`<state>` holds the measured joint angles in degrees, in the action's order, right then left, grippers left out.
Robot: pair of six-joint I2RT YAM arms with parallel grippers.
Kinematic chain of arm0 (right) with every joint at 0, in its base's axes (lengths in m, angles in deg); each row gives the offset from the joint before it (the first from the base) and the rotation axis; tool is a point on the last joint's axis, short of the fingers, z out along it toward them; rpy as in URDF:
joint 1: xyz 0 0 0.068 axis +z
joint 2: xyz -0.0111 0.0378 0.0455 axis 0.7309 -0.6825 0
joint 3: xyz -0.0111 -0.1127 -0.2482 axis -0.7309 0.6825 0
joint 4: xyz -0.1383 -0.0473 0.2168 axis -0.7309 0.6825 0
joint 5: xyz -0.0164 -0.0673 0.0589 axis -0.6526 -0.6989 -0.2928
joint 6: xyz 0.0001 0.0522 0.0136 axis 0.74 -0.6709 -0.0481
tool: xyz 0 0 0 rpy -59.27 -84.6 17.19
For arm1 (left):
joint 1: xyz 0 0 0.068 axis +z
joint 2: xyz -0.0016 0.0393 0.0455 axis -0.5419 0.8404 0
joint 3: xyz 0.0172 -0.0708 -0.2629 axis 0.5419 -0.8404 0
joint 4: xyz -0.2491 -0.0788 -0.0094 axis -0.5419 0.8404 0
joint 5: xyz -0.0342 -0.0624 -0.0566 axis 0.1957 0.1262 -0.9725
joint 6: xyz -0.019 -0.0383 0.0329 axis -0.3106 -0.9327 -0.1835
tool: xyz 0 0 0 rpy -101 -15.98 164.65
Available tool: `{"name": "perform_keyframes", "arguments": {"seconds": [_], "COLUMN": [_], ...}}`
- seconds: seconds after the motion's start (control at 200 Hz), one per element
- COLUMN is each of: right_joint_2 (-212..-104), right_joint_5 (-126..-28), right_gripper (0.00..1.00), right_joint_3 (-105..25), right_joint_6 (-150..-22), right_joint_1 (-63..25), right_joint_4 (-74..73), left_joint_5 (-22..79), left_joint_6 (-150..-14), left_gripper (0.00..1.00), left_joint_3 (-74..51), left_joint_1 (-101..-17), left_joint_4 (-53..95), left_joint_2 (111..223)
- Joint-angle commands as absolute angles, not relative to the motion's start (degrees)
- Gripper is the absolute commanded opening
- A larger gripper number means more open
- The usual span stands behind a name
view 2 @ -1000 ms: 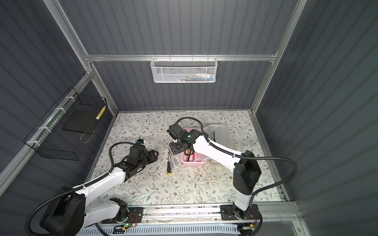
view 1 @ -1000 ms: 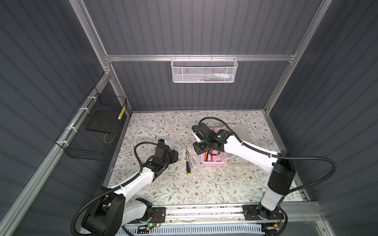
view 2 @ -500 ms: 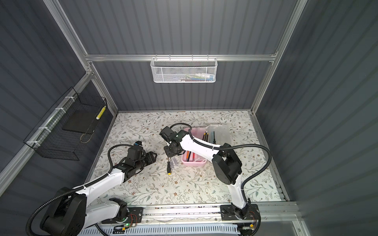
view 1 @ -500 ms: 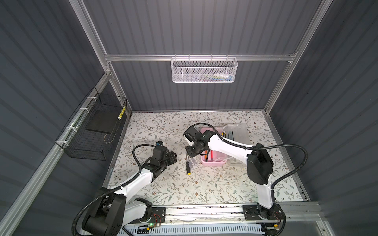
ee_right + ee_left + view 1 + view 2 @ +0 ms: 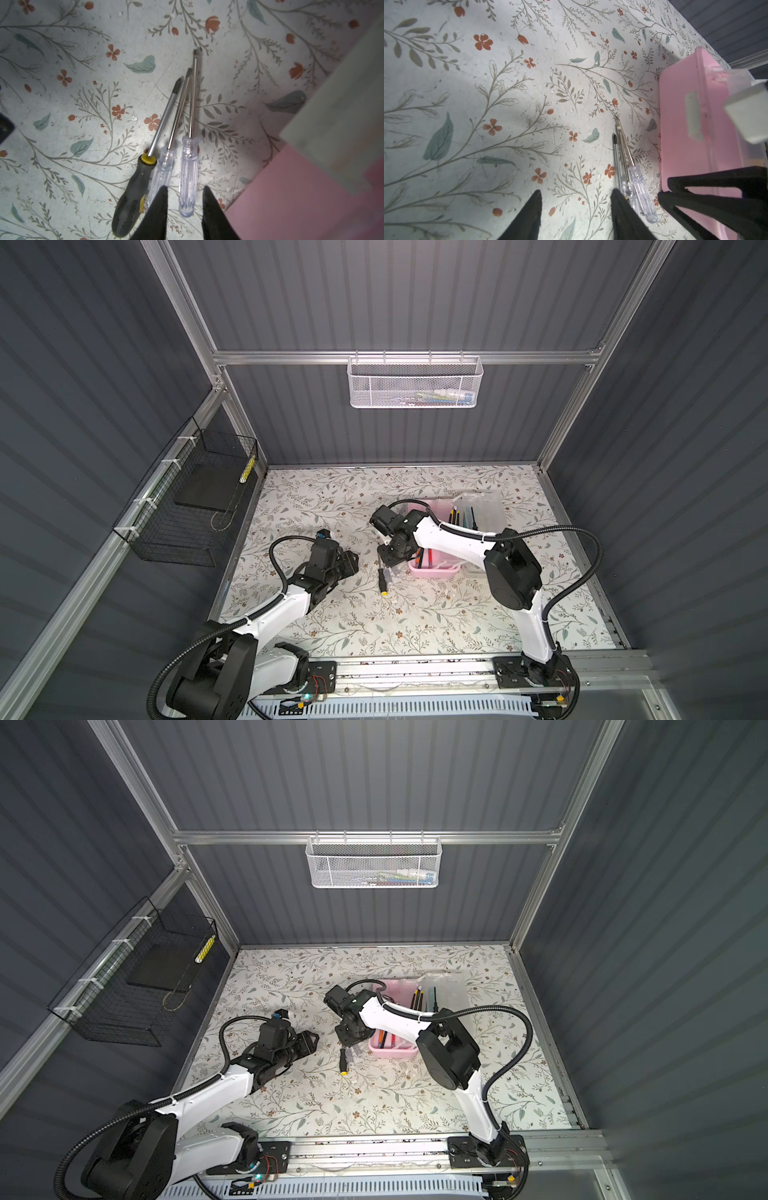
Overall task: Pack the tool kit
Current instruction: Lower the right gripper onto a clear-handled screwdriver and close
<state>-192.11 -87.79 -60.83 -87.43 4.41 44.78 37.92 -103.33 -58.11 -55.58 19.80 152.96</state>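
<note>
The tool kit's pink base (image 5: 434,572) (image 5: 392,1051) sits mid-table with its clear lid (image 5: 484,508) folded open to its right; slim tools lie inside. Left of the base, three screwdrivers lie side by side: one black-and-yellow (image 5: 133,197) and two clear-handled (image 5: 188,166) (image 5: 164,166), seen too as a cluster (image 5: 384,578). My right gripper (image 5: 185,188) (image 5: 390,562) hangs just above them, open, its fingers either side of one clear handle without touching it. My left gripper (image 5: 576,192) (image 5: 353,564) stands open and empty beside them.
A white mesh basket (image 5: 415,385) hangs on the back wall. A black wire basket (image 5: 195,497) hangs on the left wall. The pink base's wall (image 5: 685,124) (image 5: 291,197) stands close beside the screwdrivers. Floral table (image 5: 415,614) stretches toward the front rail.
My right gripper has swung left from over the pink base to the screwdrivers on the table, and its jaws have parted a little. The left arm has barely shifted.
</note>
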Motion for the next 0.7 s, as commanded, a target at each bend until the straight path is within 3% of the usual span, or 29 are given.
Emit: {"name": "perform_keyframes", "arguments": {"seconds": [0.0,0.695], "right_joint_2": [-194.22,-199.3], "right_joint_5": [-88.62,-89.82], "right_gripper": [0.31,0.3], "right_joint_3": [-61.57,-65.95], "right_joint_6": [-87.04,-87.21], "right_joint_1": [4.81,4.81], "right_joint_4": [46.52,49.18], "left_joint_5": [38.07,37.89], "left_joint_6": [-103.16,-103.49], "left_gripper": [0.55,0.54], "left_joint_3": [-58.95,-58.19], "left_joint_1": [-54.93,-54.79], "left_joint_4": [19.38,18.16], "left_joint_2": [152.88,155.99]}}
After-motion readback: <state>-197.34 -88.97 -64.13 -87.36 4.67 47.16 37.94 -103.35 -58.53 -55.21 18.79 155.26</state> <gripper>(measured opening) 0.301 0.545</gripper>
